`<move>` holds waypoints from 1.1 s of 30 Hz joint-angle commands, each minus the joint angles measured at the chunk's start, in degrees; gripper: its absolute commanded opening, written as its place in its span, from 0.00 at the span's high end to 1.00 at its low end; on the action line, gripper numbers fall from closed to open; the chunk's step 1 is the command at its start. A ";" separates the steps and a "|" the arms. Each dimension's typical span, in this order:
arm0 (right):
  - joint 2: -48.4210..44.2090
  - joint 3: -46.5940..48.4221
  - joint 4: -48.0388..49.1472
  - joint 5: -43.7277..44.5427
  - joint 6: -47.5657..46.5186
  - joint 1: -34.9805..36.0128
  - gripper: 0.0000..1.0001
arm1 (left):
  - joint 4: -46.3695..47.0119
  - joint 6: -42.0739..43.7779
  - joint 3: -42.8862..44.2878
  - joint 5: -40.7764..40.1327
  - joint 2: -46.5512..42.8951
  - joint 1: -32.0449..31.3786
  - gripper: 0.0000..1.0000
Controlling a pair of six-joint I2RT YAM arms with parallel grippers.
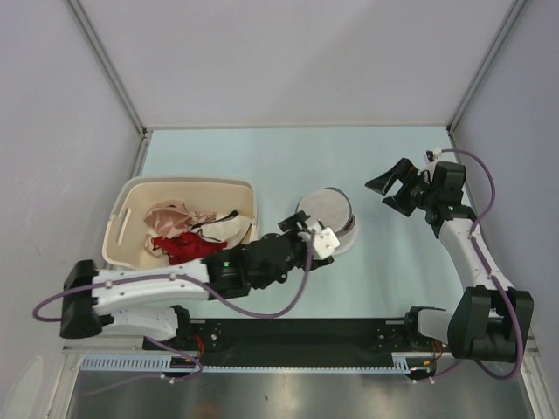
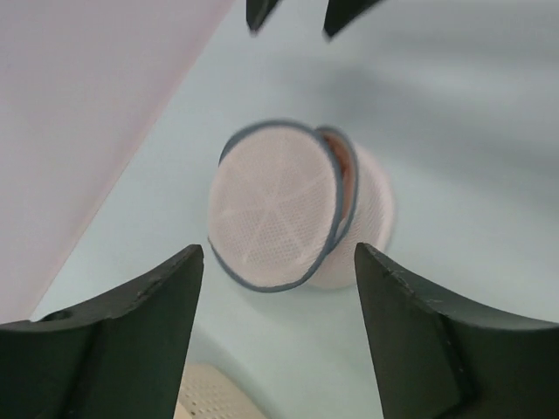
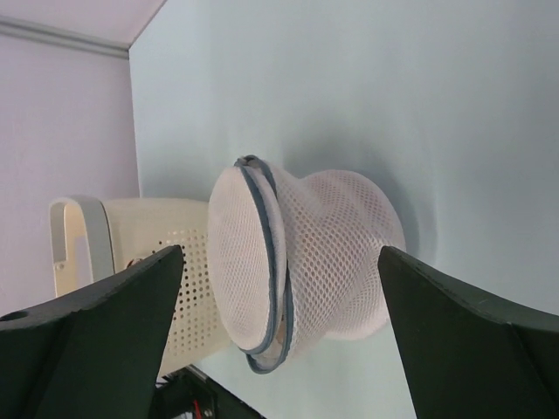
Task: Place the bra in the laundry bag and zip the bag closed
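Observation:
The laundry bag [image 1: 325, 212] sits on the table right of the basket, round white mesh with a dark rim. Its lid stands ajar in the left wrist view [image 2: 275, 209] and the right wrist view [image 3: 332, 253]. Salmon-pink fabric of the bra [image 2: 348, 171] shows in the gap; the rest is hidden inside the mesh. My left gripper [image 1: 307, 236] is open and empty, just short of the bag's near-left side [image 2: 278, 262]. My right gripper [image 1: 387, 194] is open and empty, a short way right of the bag and facing it [image 3: 281, 253].
A cream plastic basket [image 1: 131, 196] stands left of the bag, holding a pale pink garment [image 1: 173, 216], a red garment [image 1: 179, 249] and a cream one [image 1: 229, 230]. Its perforated wall shows behind the bag [image 3: 162, 262]. Grey walls enclose the table on three sides.

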 commanded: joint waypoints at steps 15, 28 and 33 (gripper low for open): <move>22.69 13.10 0.49 -9.21 -20.36 10.40 0.23 | -18.28 -54.43 19.02 49.33 1.16 28.49 0.33; 6.36 -4.47 10.07 -8.42 -9.90 13.65 0.66 | -28.83 -33.28 44.91 39.94 31.36 32.28 0.31; -0.06 -9.57 10.43 -7.98 -14.11 14.53 0.85 | -27.36 -23.17 48.74 44.82 38.08 35.35 0.27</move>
